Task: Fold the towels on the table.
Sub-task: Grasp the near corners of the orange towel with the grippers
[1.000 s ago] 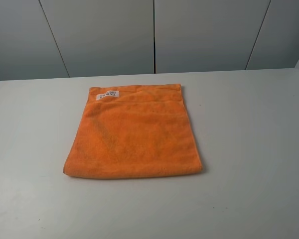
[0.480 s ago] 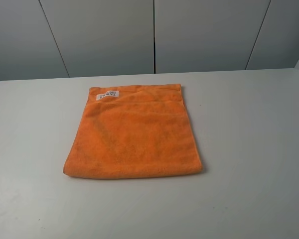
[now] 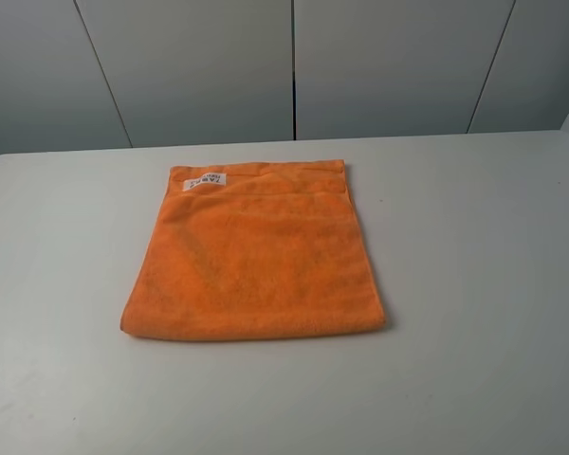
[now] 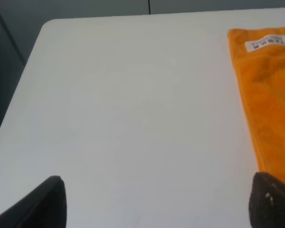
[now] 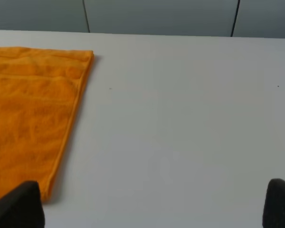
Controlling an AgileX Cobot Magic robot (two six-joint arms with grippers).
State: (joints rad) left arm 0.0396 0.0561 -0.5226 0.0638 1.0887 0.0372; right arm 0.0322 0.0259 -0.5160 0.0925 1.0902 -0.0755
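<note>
Towel: the towel (image 3: 256,256) lay flat near the middle of the table (image 3: 474,237), label (image 3: 205,180) up at the far left corner.
Layers: stepped edges at the far end and a rounded near edge suggested it was already doubled over.
Left gripper: the left gripper (image 4: 156,202) was spread wide and empty above bare table, just beside the towel's left edge.
Right gripper: the right gripper (image 5: 149,204) was spread wide and empty off the towel's right edge.
Why: one arm on each side probably allowed a two-corner pinch for the next fold.
Contact: none.
</note>
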